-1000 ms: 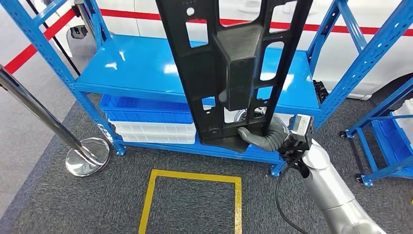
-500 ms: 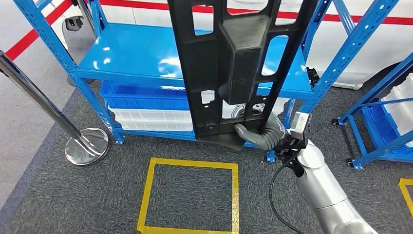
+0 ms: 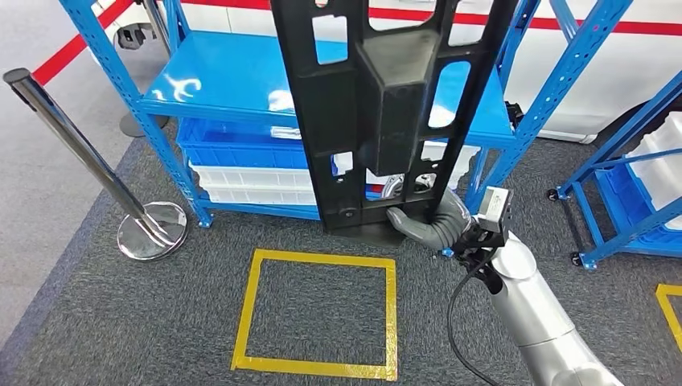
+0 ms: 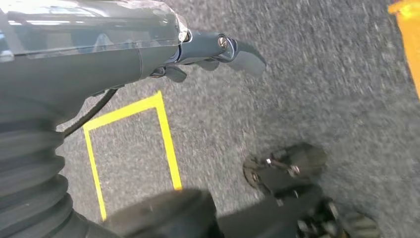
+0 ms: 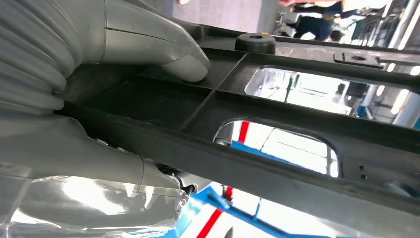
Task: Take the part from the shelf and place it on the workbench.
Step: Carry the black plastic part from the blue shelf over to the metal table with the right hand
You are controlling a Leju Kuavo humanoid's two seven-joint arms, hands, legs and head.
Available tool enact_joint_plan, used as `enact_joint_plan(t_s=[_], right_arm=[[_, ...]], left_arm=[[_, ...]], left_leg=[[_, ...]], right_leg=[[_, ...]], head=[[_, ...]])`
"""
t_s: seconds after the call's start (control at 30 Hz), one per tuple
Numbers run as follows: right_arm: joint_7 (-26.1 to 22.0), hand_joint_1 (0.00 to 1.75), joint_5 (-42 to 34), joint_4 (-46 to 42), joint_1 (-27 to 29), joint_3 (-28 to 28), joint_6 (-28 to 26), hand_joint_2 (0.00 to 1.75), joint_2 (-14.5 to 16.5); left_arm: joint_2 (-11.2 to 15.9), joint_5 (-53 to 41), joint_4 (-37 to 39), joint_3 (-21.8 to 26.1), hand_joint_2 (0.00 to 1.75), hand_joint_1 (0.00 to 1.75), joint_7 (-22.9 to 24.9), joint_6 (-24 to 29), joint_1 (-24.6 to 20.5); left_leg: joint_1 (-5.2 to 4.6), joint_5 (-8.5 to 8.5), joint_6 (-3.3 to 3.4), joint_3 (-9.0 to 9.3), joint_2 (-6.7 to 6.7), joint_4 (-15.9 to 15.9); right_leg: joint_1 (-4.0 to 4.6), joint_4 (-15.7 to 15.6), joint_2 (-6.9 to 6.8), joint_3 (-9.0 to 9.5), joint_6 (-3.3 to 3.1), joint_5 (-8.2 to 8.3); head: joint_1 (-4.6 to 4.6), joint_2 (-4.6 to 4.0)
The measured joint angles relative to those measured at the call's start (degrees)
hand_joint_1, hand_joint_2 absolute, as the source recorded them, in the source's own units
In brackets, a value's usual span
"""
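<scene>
Left hand (image 4: 218,47) over grey carpet, fingers loosely curled, nothing in them. Black plastic part (image 3: 386,104) upright, clear of the blue shelf (image 3: 233,88) behind it, gripped at its lower edge. Right hand (image 3: 430,223) clamped on that edge, thumb (image 5: 163,49) pressed flat against the ribbed face.

Black part (image 3: 378,104): stood upright, gripped at its lower end by right robot hand (image 3: 430,221). Behind it: blue shelf (image 3: 233,84) with stacked crates (image 3: 245,165). On carpet: yellow taped square (image 3: 318,310); chrome stanchion (image 3: 96,165) beside.
</scene>
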Motion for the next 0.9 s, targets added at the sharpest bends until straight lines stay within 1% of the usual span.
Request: enact_joint_plan(t_s=[0.03,0.07,0.1,0.13,0.17,0.2,0.23,0.27,0.3,0.33,0.37,0.4,0.43,0.47,0.5,0.53,0.57,0.6,0.63,0.67,0.7,0.73,0.77,0.8,0.83,0.87,0.9], right_arm=[[0.01,1.75,0.01,0.02,0.01,-0.02,0.09,1.75,0.05],[0.03,1.75,0.01,0.04,0.02,-0.07,0.16,1.75,0.14],[0.04,1.75,0.02,0.06,0.01,-0.13,0.20,1.75,0.21],[0.04,1.75,0.02,0.08,-0.02,-0.20,0.23,1.75,0.33],[0.06,1.75,0.03,0.08,-0.04,-0.29,0.23,1.75,0.46],[0.07,1.75,0.03,0.08,-0.05,-0.38,0.23,1.75,0.60],[0.08,1.75,0.03,0.08,-0.03,-0.46,0.23,1.75,0.73],[0.09,1.75,0.06,0.07,-0.01,-0.51,0.19,1.75,0.82],[0.11,1.75,0.18,0.05,0.00,-0.54,0.04,1.75,0.88],[0.13,1.75,0.41,0.00,0.01,-0.57,-0.21,1.75,0.90],[0.17,1.75,0.69,-0.14,0.03,-0.63,-0.50,1.75,0.90],[0.21,1.75,0.95,-0.39,0.02,-0.72,-0.77,1.75,0.90],[0.25,1.75,1.13,-0.66,-0.02,-0.83,-0.95,1.75,0.91],[0.29,1.75,1.21,-0.93,-0.05,-0.91,-1.07,1.75,0.92],[0.29,1.75,1.26,-1.16,-0.06,-0.96,-1.17,1.75,0.94],[0.30,1.75,1.35,-1.33,0.00,-0.98,-1.25,1.75,0.95],[0.31,1.75,1.48,-1.50,0.13,-0.97,-1.30,1.75,0.96],[0.31,1.75,1.66,-1.72,0.28,-0.97,-1.32,1.75,0.96],[0.31,1.75,1.82,-1.93,0.43,-0.97,-1.33,1.75,0.96],[0.31,1.75,1.95,-2.12,0.56,-0.97,-1.36,1.75,0.90],[0.29,1.75,2.03,-2.28,0.69,-0.97,-1.40,1.75,0.83],[0.29,1.75,2.07,-2.36,0.84,-0.96,-1.43,1.75,0.75],[0.29,1.75,2.10,-2.39,0.99,-0.96,-1.45,1.75,0.67],[0.29,1.75,2.12,-2.40,1.12,-0.96,-1.45,1.75,0.66],[0.30,1.75,2.13,-2.45,1.23,-0.96,-1.45,1.75,0.66],[0.31,1.75,2.13,-2.53,1.28,-0.96,-1.46,1.75,0.66],[0.31,1.75,2.14,-2.67,1.30,-0.97,-1.48,1.75,0.66]], left_arm=[[0.03,-0.01,0.00,0.01,1.75,0.00,0.00,0.03,-0.02],[0.03,-0.02,0.00,0.01,1.75,0.00,0.00,0.05,-0.08],[0.03,-0.04,0.00,0.01,1.75,0.00,0.00,0.05,-0.15],[0.03,-0.08,0.00,0.01,1.75,0.00,0.00,0.05,-0.22],[0.03,-0.19,0.00,0.01,1.75,0.00,0.00,0.06,-0.25],[0.03,-0.35,0.00,0.01,1.75,0.00,-0.02,0.12,-0.26],[0.03,-0.60,0.00,0.01,1.75,0.00,-0.07,0.24,-0.25],[0.03,-0.87,0.00,0.01,1.75,0.00,-0.16,0.40,-0.25],[0.03,-1.08,0.00,0.01,1.75,0.00,-0.27,0.57,-0.26],[0.02,-1.26,0.00,0.01,1.75,0.00,-0.38,0.72,-0.28],[-0.08,-1.40,0.00,0.00,1.75,0.00,-0.46,0.80,-0.33],[-0.17,-1.51,0.00,0.00,1.75,0.00,-0.53,0.87,-0.39],[-0.29,-1.63,0.00,-0.01,1.75,0.00,-0.61,0.95,-0.46],[-0.40,-1.73,0.00,-0.01,1.75,0.00,-0.66,0.99,-0.52],[-0.42,-1.78,0.00,-0.01,1.75,0.00,-0.70,1.03,-0.54],[-0.43,-1.81,0.00,-0.01,1.75,0.00,-0.73,1.07,-0.50],[-0.42,-1.85,0.00,-0.01,1.75,0.00,-0.73,1.09,-0.42],[-0.40,-1.86,0.00,-0.01,1.75,0.00,-0.74,1.10,-0.33],[-0.38,-1.88,0.00,-0.01,1.75,0.00,-0.77,1.12,-0.27],[-0.38,-1.92,0.00,-0.01,1.75,0.00,-0.80,1.13,-0.23],[-0.38,-1.97,0.00,-0.01,1.75,0.00,-0.83,1.13,-0.22],[-0.38,-2.05,0.00,-0.01,1.75,0.00,-0.85,1.14,-0.21],[-0.38,-2.13,0.00,0.00,1.75,0.00,-0.87,1.14,-0.21],[-0.38,-2.18,0.00,0.00,1.75,0.00,-0.87,1.14,-0.21],[-0.38,-2.22,0.00,-0.01,1.75,0.00,-0.84,1.14,-0.17],[-0.37,-2.22,0.00,-0.01,1.75,0.00,-0.81,1.14,-0.11],[-0.37,-2.22,0.00,-0.01,1.75,0.00,-0.78,1.14,-0.07]], left_leg=[[0.02,0.45,0.65,-0.36,0.11,-0.13],[0.01,1.01,1.36,-0.80,0.20,-0.26],[0.03,1.65,2.07,-1.36,0.30,-0.47],[-0.02,2.33,2.60,-2.04,0.41,-0.58],[-0.17,2.93,2.91,-2.83,0.44,-0.61],[-0.36,3.53,3.13,-3.67,0.48,-0.62],[-0.59,4.14,3.24,-4.52,0.41,-0.62],[-0.84,4.72,3.31,-5.35,0.27,-0.63],[-1.12,5.36,3.34,-6.13,0.08,-0.62],[-1.37,6.03,3.35,-6.85,-0.19,-0.62],[-1.56,6.67,3.32,-7.50,-0.38,-0.62],[-1.74,7.29,3.26,-7.97,-0.62,-0.62],[-1.80,7.96,3.13,-8.28,-0.86,-0.72],[-1.79,8.62,2.91,-8.43,-1.11,-0.94],[-1.77,9.35,2.63,-8.48,-1.45,-1.29],[-1.69,9.95,2.36,-8.62,-1.72,-1.66],[-1.67,9.76,2.00,-8.88,-1.75,-1.70],[-1.66,8.42,1.61,-9.37,-1.49,-0.81],[-1.58,6.11,1.20,-10.12,-0.99,1.21],[-1.43,3.29,0.71,-11.05,-0.40,4.34],[-1.17,0.94,0.23,-12.04,0.05,8.17],[-0.88,-0.12,-0.26,-12.76,0.34,11.64],[-0.62,-0.09,-0.69,-13.04,0.55,14.02],[-0.39,0.62,-1.03,-12.87,0.70,15.15],[-0.17,1.89,-1.33,-11.79,0.89,14.47],[0.02,2.99,-1.57,-9.86,1.26,12.09],[0.18,3.43,-1.80,-7.42,2.03,8.61]], right_leg=[[-0.18,0.00,0.09,-0.23,0.40,0.03],[-0.30,0.47,0.14,-0.60,0.65,-0.81],[-0.38,1.90,0.20,-1.15,0.73,-2.66],[-0.42,4.59,0.29,-1.93,0.67,-5.48],[-0.32,8.21,0.37,-2.77,0.57,-8.47],[-0.21,12.05,0.45,-3.46,0.46,-10.62],[-0.05,15.16,0.50,-3.77,0.30,-11.36],[0.16,16.78,0.55,-3.46,0.01,-10.56],[0.41,16.72,0.63,-2.42,-0.46,-8.64],[0.77,14.83,0.94,-0.50,-1.23,-6.65],[1.26,11.38,1.59,2.29,-2.23,-5.86],[1.69,6.85,2.21,5.48,-3.10,-6.29],[2.08,2.75,2.71,8.19,-3.57,-7.47],[2.38,-0.21,2.90,9.97,-3.77,-8.69],[2.52,-1.86,2.63,10.68,-3.67,-9.05],[2.32,-2.37,2.17,10.59,-3.56,-8.61],[2.11,-2.72,1.64,10.33,-3.66,-7.89],[1.83,-3.05,1.04,9.97,-3.80,-7.15],[1.55,-3.28,0.43,9.54,-3.88,-6.48],[1.58,-3.31,-0.16,9.02,-3.95,-5.99],[1.56,-3.25,-0.77,8.49,-3.96,-5.59],[1.51,-3.15,-1.38,7.98,-3.83,-5.25],[1.42,-3.02,-1.98,7.51,-3.68,-5.00],[1.33,-2.86,-2.46,7.12,-3.53,-4.81],[1.19,-2.62,-2.94,6.73,-3.37,-4.70],[1.02,-2.30,-3.37,6.39,-3.18,-4.68],[0.91,-1.91,-3.84,6.09,-2.92,-4.74]], head=[[0.01,0.00],[0.01,0.00],[0.01,0.00],[0.01,0.00],[0.01,0.00],[0.01,0.00],[0.01,0.00],[0.01,0.00],[0.01,0.00],[0.01,0.00],[0.01,0.00],[0.00,0.00],[-0.01,0.00],[0.00,0.00],[0.00,0.00],[0.01,0.00],[0.01,0.00],[0.01,0.00],[0.00,0.00],[-0.01,0.00],[-0.01,0.00],[-0.01,0.00],[-0.01,0.00],[-0.01,0.00],[-0.01,0.00],[-0.01,0.00],[-0.01,0.00]])
